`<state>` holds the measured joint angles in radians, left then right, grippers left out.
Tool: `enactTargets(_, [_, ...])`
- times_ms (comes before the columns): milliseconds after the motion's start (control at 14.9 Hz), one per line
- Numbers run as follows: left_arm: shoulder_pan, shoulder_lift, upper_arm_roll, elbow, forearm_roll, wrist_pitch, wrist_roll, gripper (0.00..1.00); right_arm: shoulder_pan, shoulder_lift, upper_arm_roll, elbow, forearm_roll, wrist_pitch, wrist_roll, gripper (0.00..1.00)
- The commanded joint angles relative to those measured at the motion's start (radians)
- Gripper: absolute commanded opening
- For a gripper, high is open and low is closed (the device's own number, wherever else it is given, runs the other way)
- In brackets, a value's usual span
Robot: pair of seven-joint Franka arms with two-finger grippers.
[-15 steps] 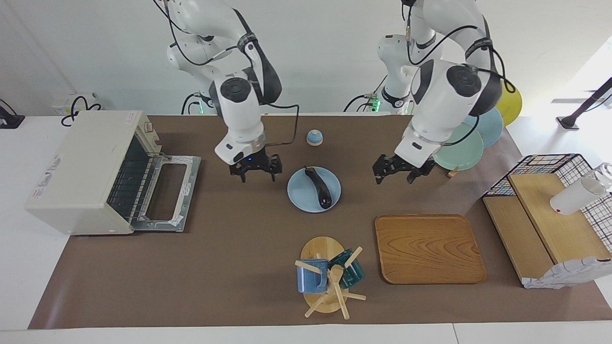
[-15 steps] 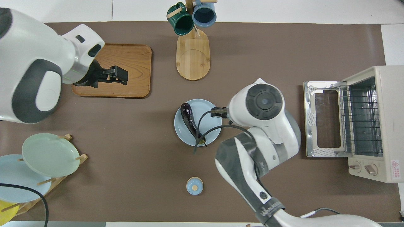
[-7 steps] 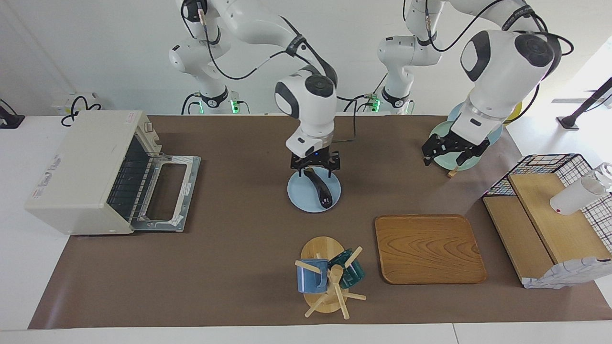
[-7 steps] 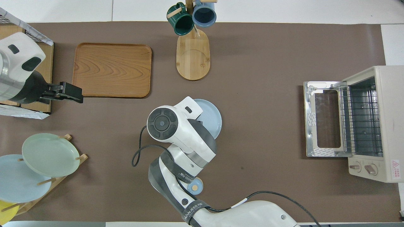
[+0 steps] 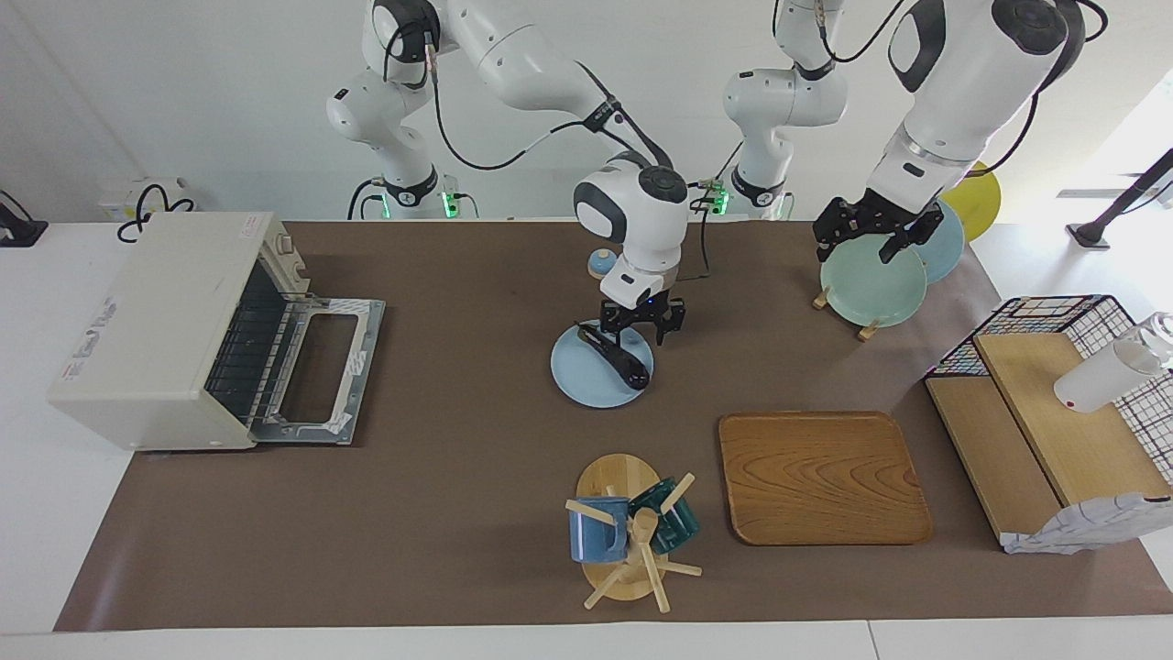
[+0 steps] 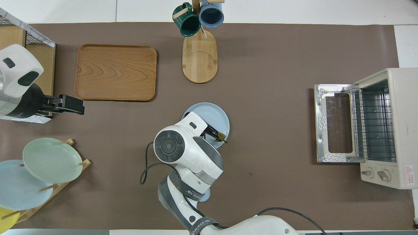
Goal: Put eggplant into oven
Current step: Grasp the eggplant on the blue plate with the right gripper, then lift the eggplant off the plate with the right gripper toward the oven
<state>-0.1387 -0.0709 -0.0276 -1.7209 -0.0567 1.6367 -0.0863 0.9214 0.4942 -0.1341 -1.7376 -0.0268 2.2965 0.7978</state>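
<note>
The dark purple eggplant point(image 5: 623, 362) lies slantwise on a light blue plate point(image 5: 577, 380) in the middle of the table; its stem end shows in the overhead view point(image 6: 219, 135). My right gripper point(image 5: 643, 332) is low over the plate, open, with its fingers at the eggplant; the right hand hides the contact from above. The cream oven point(image 5: 156, 321) stands at the right arm's end of the table with its door point(image 5: 321, 367) dropped open and the wire rack showing point(image 6: 372, 127). My left gripper point(image 5: 871, 240) is open and empty, raised beside the plate rack.
A mug tree point(image 5: 632, 532) with two mugs and a wooden tray point(image 5: 820, 477) stand farther from the robots than the plate. A rack of plates point(image 5: 875, 284) and a wire basket with wooden boards point(image 5: 1054, 367) are at the left arm's end.
My right gripper swung in from beside the plate and came down on the eggplant, which has turned on the plate. My left arm drew back and up beside the plate rack.
</note>
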Motion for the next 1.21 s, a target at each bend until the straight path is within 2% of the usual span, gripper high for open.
enactTargets(0, [-0.007, 0.034, 0.0, 0.084, 0.041, -0.015, 0.008, 1.0, 0.016, -0.042, 0.002, -0.097, -0.021, 0.063, 0.012, 0.78])
enactTargets(134, [-0.009, 0.037, 0.002, 0.08, 0.061, -0.023, 0.007, 1.0, 0.025, -0.049, 0.002, -0.109, -0.021, 0.067, 0.012, 0.76])
enactTargets(202, [-0.01, 0.033, 0.0, 0.067, 0.06, -0.032, 0.002, 1.0, 0.024, -0.048, 0.002, -0.109, -0.021, 0.067, 0.011, 0.71])
enactTargets(269, [-0.01, 0.022, 0.0, 0.043, 0.06, -0.052, 0.0, 1.0, 0.021, -0.048, 0.002, -0.109, -0.021, 0.069, 0.008, 0.57])
enactTargets(336, [-0.009, 0.01, 0.0, 0.026, 0.06, -0.069, 0.002, 1.0, 0.016, -0.046, 0.002, -0.106, -0.022, 0.069, 0.001, 0.36])
enactTargets(403, [-0.009, 0.006, -0.002, 0.024, 0.055, -0.083, 0.002, 1.0, 0.016, -0.046, 0.002, -0.105, -0.022, 0.067, 0.001, 0.1])
enactTargets(470, [-0.009, 0.005, -0.002, 0.024, 0.049, -0.087, 0.0, 1.0, 0.016, -0.046, 0.002, -0.102, -0.024, 0.063, 0.0, 0.0])
enactTargets(672, [-0.009, 0.009, 0.002, 0.03, 0.012, -0.09, -0.001, 1.0, 0.01, -0.045, 0.001, -0.064, -0.074, -0.004, -0.011, 0.0])
enactTargets(941, [-0.007, 0.013, 0.002, 0.035, -0.012, -0.087, -0.001, 1.0, 0.001, -0.046, 0.001, 0.027, -0.234, -0.228, -0.063, 0.0])
enactTargets(1142, [-0.005, 0.014, 0.0, 0.037, -0.009, -0.089, 0.005, 1.0, -0.022, -0.049, -0.004, 0.041, -0.248, -0.288, -0.104, 0.0])
